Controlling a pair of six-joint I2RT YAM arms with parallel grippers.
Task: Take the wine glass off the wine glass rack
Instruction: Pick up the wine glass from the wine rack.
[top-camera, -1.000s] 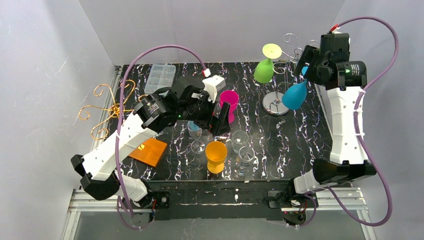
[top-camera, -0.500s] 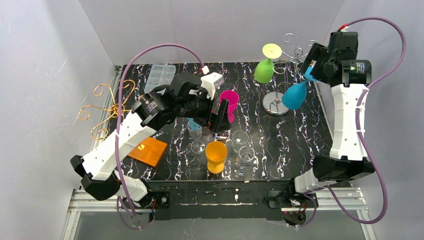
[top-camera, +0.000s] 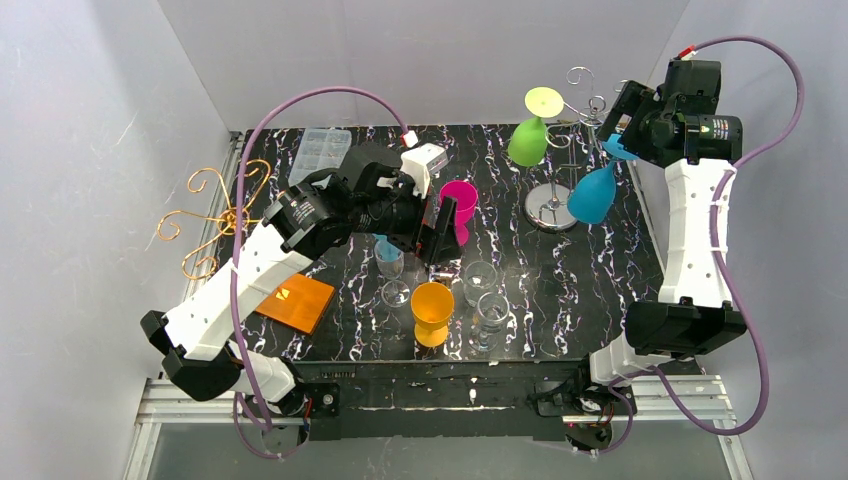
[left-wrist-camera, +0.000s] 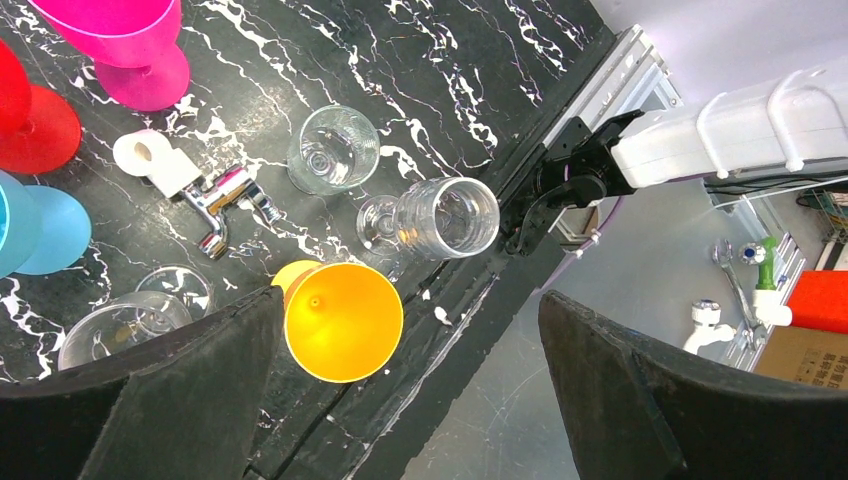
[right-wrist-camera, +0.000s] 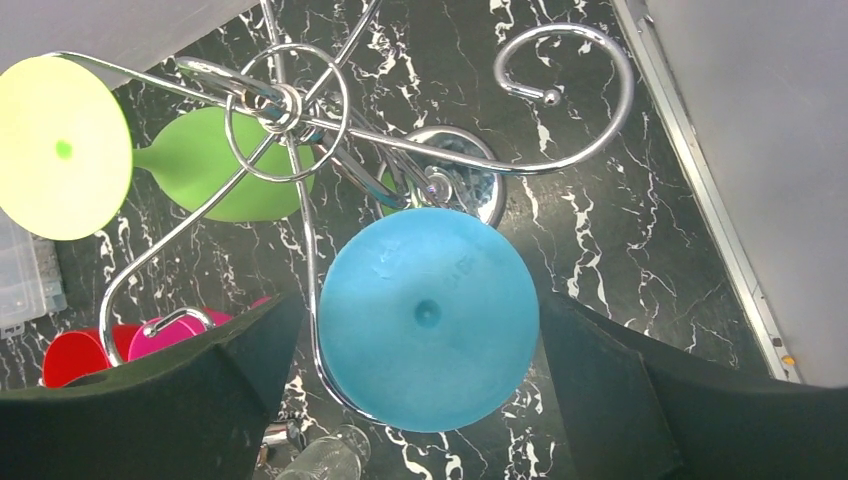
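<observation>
At the back right stands the chrome wire rack (top-camera: 570, 135) (right-wrist-camera: 290, 105). From it a blue wine glass (top-camera: 592, 193) hangs upside down, and a green one (top-camera: 527, 140) (right-wrist-camera: 225, 180) hangs further left. My right gripper (top-camera: 615, 125) (right-wrist-camera: 417, 305) is open above the rack. In the right wrist view the blue glass's round foot (right-wrist-camera: 428, 318) lies between its fingers, apart from both. My left gripper (top-camera: 440, 235) (left-wrist-camera: 410, 300) is open and holds nothing. It hovers over the glasses at mid table.
An orange goblet (top-camera: 432, 310) (left-wrist-camera: 342, 320), clear glasses (top-camera: 480, 280) (left-wrist-camera: 332, 150), a magenta cup (top-camera: 458, 205) and a small blue glass (top-camera: 388, 255) cluster at mid table. An orange card (top-camera: 296, 302), a plastic box (top-camera: 325, 150) and a gold wire rack (top-camera: 215, 215) are at the left.
My right wrist has shifted a little right and back above the rack, and the blue glass has swung slightly right. The left arm has barely moved.
</observation>
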